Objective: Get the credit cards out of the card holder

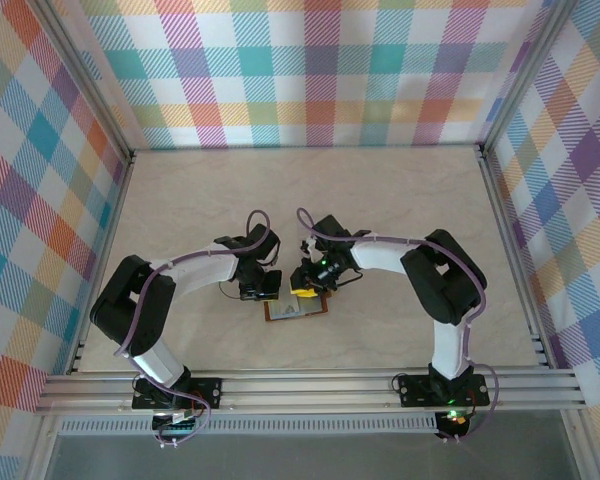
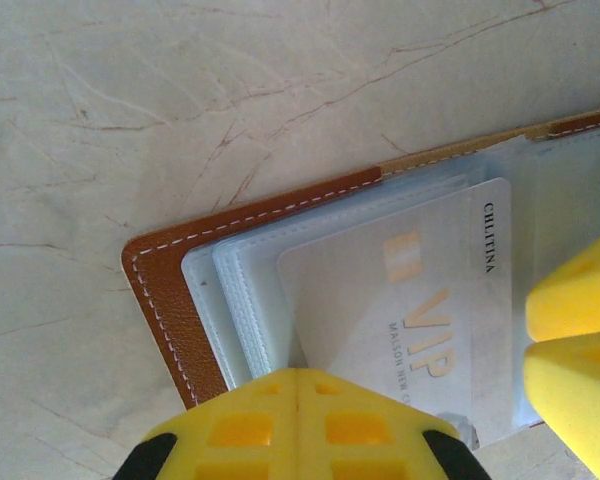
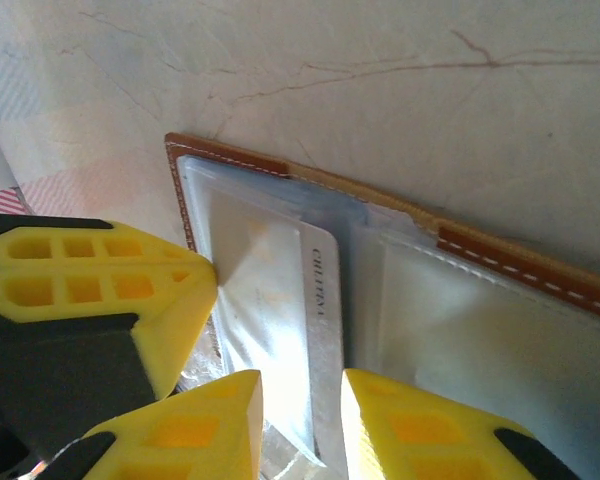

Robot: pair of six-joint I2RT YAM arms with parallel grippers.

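Left claw (image 2: 298, 392) before gold-lettered VIP card (image 2: 400, 300)

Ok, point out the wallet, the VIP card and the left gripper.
wallet (image 2: 158, 290): left wrist view, brown stitched edge.
VIP card (image 2: 395, 310): left wrist view, pale face.
left gripper (image 2: 298, 385): left wrist view, seam between fingertips.

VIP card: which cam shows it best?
Left wrist: the VIP card lies face-on in the open card holder, lettering readable. Right wrist catches it obliquely, glare-washed, only small edge print legible. In top external the holder is a small brown patch; the card is too small to tell.
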